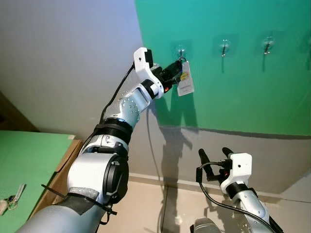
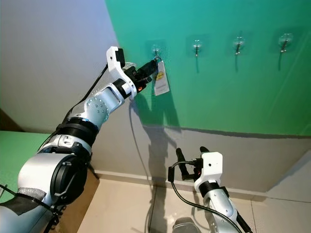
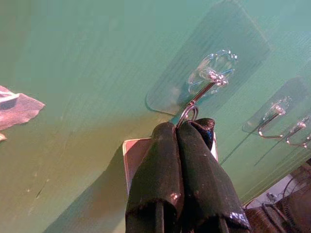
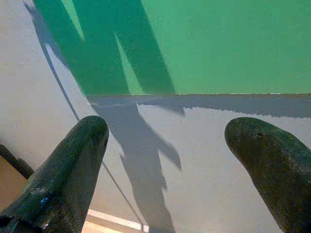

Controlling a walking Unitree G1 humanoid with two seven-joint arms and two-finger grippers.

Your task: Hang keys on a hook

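Note:
My left gripper [image 1: 176, 69] is raised to the leftmost clear stick-on hook [image 1: 181, 50] on the green wall panel. It is shut on the keys' ring [image 3: 188, 112], which sits against the hook's metal wire [image 3: 214, 75]. A white key tag [image 1: 185, 80] hangs below the fingers [image 3: 165, 160], partly hidden behind them in the left wrist view. My right gripper [image 1: 214, 153] is held low in front of the grey lower wall, open and holding nothing, its fingers [image 4: 73, 160] spread wide.
Three more hooks [image 2: 196, 46] [image 2: 238, 42] [image 2: 284, 41] line the green panel to the right. A green-topped table [image 1: 29, 155] with another key bunch [image 1: 12, 199] stands at lower left. The shadow of my left arm's cable [image 1: 151, 145] runs down the wall.

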